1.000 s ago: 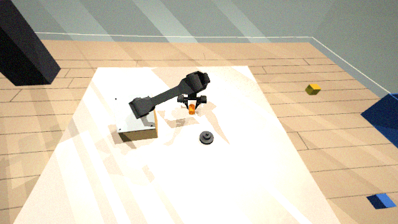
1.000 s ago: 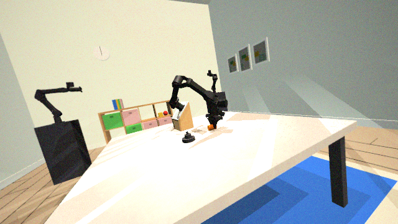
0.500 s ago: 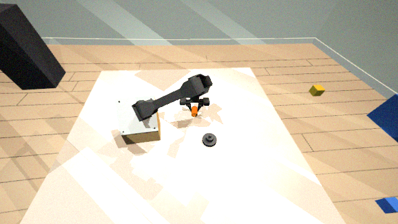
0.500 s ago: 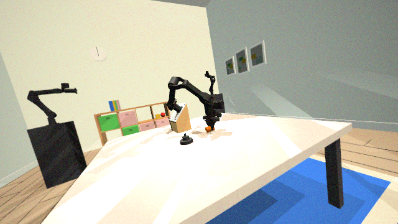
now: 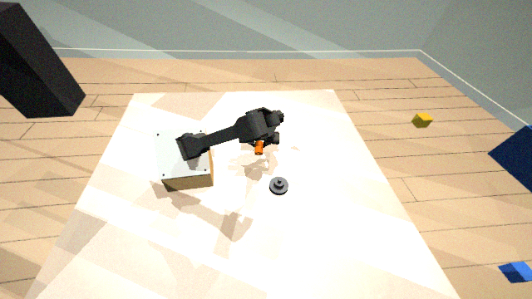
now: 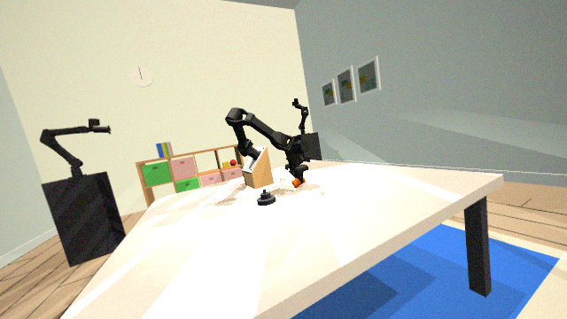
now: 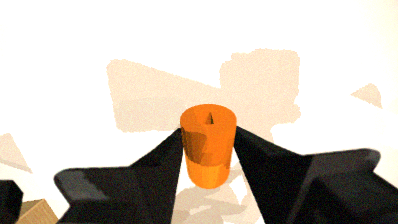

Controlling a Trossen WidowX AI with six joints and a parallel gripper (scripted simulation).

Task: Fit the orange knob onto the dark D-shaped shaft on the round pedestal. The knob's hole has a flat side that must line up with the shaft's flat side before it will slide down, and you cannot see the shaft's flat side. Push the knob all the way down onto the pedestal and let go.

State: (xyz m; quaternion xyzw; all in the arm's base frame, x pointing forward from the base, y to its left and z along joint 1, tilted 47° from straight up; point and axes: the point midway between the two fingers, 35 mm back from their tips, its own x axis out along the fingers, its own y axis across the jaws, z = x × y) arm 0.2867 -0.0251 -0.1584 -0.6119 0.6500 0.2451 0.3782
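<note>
The orange knob [image 5: 258, 149] [image 6: 297, 182] [image 7: 208, 150] is between the fingers of my gripper [image 5: 258, 144] [image 6: 300, 178] [image 7: 207, 131], which is shut on its sides. The knob is tilted, low over the table or touching it; I cannot tell which. One end with a small dark hole shows in the wrist view, but the hole's flat side is not clear. The round dark pedestal [image 5: 278, 190] [image 6: 266, 201] stands apart from the knob, nearer the front in the top view. Its shaft [image 5: 279, 181] [image 6: 265, 191] points up and is bare. The pedestal is outside the wrist view.
A wooden block [image 5: 189, 183] [image 6: 262, 176] [image 7: 37, 214] with a sloping pale top plate [image 5: 174, 164] stands under the arm's base, left of the pedestal in the top view. The table [image 5: 332, 232] [image 6: 213, 248] carries these things. Yellow [image 5: 421, 120] and blue [image 5: 516, 272] blocks lie off the table.
</note>
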